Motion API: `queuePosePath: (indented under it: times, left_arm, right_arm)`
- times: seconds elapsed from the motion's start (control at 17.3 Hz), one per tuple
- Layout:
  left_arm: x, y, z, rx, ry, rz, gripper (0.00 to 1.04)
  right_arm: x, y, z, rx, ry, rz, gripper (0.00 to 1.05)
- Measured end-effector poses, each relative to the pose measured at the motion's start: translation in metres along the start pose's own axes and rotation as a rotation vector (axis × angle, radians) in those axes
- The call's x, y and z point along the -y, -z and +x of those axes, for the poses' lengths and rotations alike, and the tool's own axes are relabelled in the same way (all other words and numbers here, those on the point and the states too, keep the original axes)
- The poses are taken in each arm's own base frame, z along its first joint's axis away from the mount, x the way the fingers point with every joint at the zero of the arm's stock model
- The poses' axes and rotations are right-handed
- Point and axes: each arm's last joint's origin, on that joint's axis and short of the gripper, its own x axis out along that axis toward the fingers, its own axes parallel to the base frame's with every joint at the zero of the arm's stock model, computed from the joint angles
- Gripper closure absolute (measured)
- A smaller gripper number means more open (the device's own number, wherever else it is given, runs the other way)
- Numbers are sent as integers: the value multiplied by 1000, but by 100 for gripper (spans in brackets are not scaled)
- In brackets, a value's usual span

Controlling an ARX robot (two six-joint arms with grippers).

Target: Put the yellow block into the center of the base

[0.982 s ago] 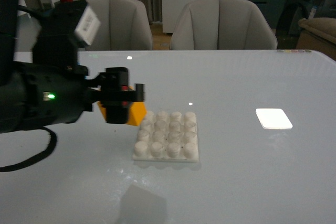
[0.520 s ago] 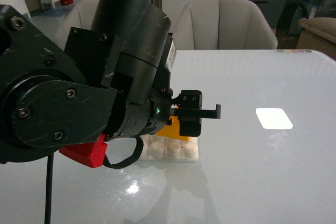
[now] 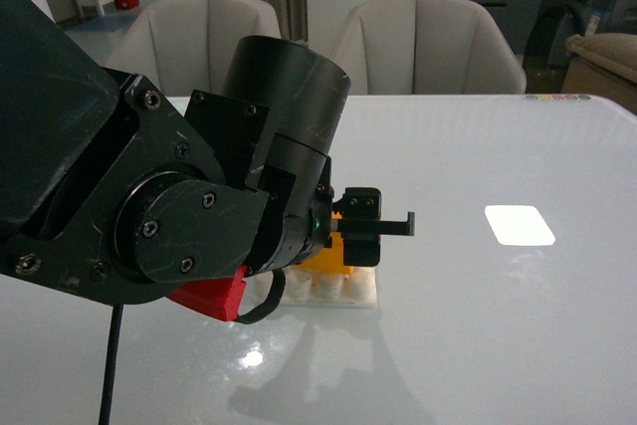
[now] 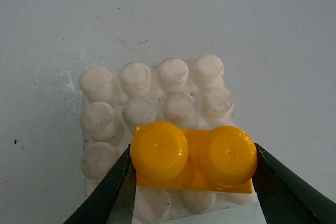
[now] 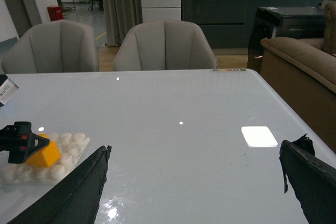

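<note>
The left arm's dark bulk fills the left side of the front view, above the near left part of the tabletop (image 3: 468, 345). At its tip the left hand (image 3: 360, 228) holds the yellow block (image 4: 194, 156), one black finger (image 4: 107, 195) pressed against each short end, studs facing up. The block sits directly over the base (image 4: 152, 93), which lies near the middle of the tabletop. Two full rows of white studs show uncovered along one long side of the block. From the right wrist view the block (image 5: 44, 154) looks tilted, one corner raised; whether it is seated on the studs I cannot tell. Well apart to the right lies a bright white patch (image 3: 519, 225), flat on the tabletop. The right hand (image 5: 189, 182) hangs above the near edge, fingers spread wide with nothing between them.
</note>
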Motion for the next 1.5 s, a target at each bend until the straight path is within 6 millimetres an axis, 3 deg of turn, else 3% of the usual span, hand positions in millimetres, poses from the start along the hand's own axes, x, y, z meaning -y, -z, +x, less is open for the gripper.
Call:
queuePosePath:
  times: [1.5]
  left_arm:
    - [18, 11, 12, 34, -122, -11, 48]
  right_arm:
    - [0, 0, 0, 0, 0, 0, 6]
